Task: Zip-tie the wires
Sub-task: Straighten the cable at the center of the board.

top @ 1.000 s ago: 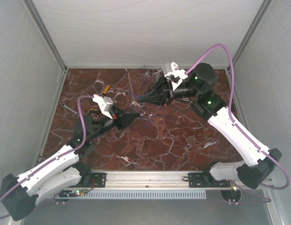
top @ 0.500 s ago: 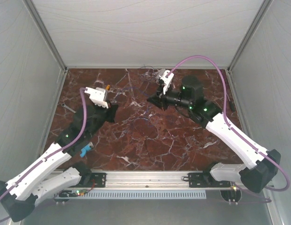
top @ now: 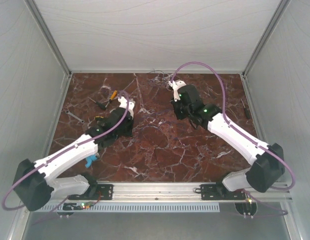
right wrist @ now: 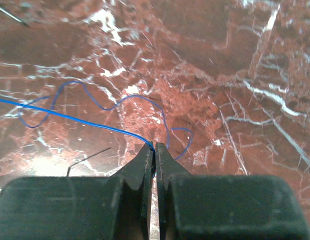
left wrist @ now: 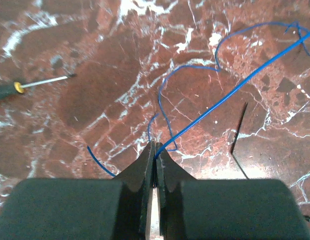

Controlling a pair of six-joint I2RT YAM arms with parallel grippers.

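The wire in play is a hair-thin blue wire point(left wrist: 230, 90), not whitish. Part of it runs straight and taut, part curls in loops on the marble point(right wrist: 102, 102). My left gripper point(left wrist: 155, 146) is shut on one stretch of it, fingertips well above the table. My right gripper point(right wrist: 155, 146) is shut on another stretch. In the top view the left gripper point(top: 126, 120) and right gripper point(top: 184, 111) point down at the table, some way apart. A thin black strip, the zip tie point(left wrist: 238, 128), lies loose on the marble right of the left fingertips. It also shows in the right wrist view point(right wrist: 90, 155).
An orange-handled screwdriver point(top: 113, 94) and small dark tools point(top: 97, 103) lie at the back left; a dark-handled screwdriver shows in the left wrist view point(left wrist: 42, 82). A tangle of thin wires point(top: 157, 76) lies by the back wall. A blue object point(top: 90, 160) sits near the left arm.
Both arms have swung from reaching out higher up with their tips near the middle to pointing slantwise down. The grippers have drawn apart, the left one toward the left.
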